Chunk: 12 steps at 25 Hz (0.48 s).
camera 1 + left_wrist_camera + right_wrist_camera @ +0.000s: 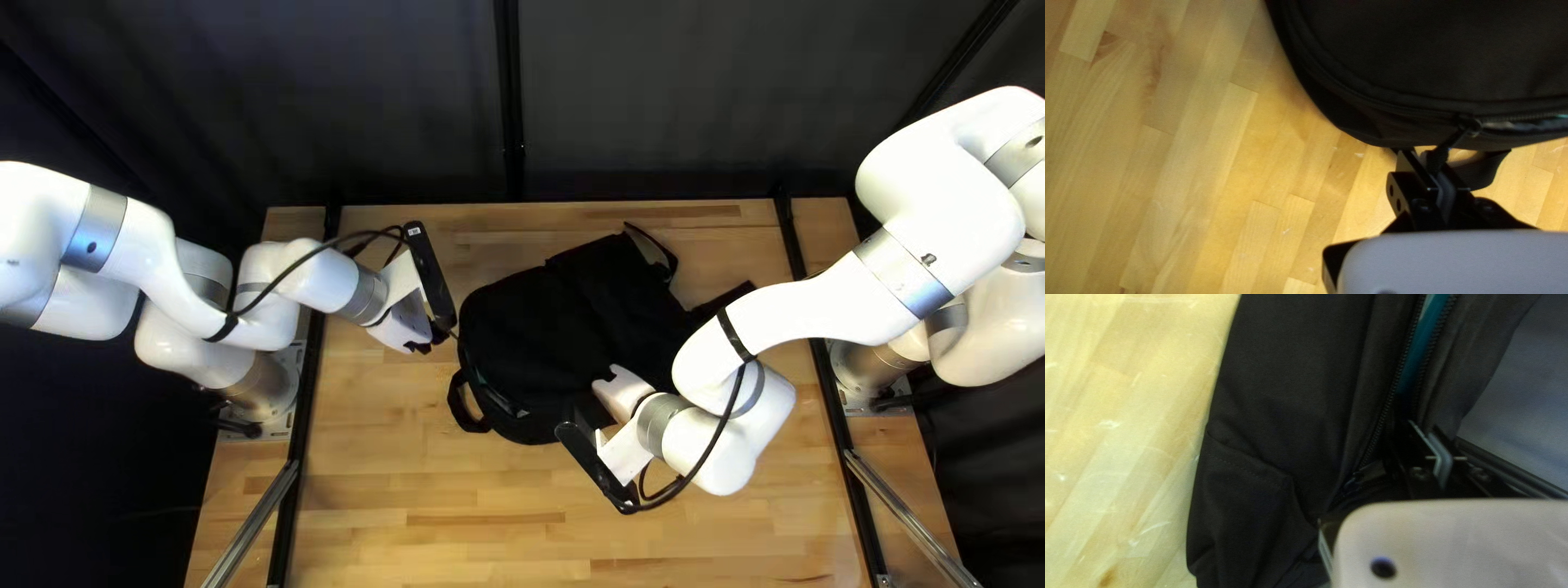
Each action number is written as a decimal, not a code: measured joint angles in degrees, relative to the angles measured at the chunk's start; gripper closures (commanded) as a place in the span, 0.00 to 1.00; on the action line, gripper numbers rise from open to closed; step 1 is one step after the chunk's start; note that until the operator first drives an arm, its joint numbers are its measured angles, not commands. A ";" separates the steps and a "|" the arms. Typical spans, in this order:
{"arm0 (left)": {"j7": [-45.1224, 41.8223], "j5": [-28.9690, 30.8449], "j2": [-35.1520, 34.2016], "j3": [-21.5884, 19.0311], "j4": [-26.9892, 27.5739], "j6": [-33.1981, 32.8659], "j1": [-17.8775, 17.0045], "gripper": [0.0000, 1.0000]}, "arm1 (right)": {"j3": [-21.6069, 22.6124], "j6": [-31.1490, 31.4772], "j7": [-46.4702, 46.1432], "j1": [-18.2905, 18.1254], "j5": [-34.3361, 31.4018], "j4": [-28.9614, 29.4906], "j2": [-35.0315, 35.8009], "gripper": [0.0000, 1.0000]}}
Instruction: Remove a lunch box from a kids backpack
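The black backpack (533,338) lies on the table, its main zipper partly open. At its left edge is my left gripper (444,330); in the left wrist view the same gripper (1438,163) is shut on a black zipper pull (1449,144), beside a narrow zipper opening (1519,125). My right gripper (601,412) is over the backpack's near side. The right wrist view has that gripper (1429,438) pinching the backpack (1290,403) at the end of the zipper gap. Something teal (1421,354) shows in this gap; whether it is the lunch box or lining, I cannot tell.
Straps stick out from the backpack's far right side, and a loop (465,403) from its left. The wooden table (435,512) has black rails (308,392) along both sides. My right forearm crosses above the backpack's right end.
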 measured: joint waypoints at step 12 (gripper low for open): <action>9.74 -2.45 5.43 9.54 7.65 4.24 -3.83 1.00 | 0.16 0.20 0.08 0.76 -1.01 1.53 1.89 1.00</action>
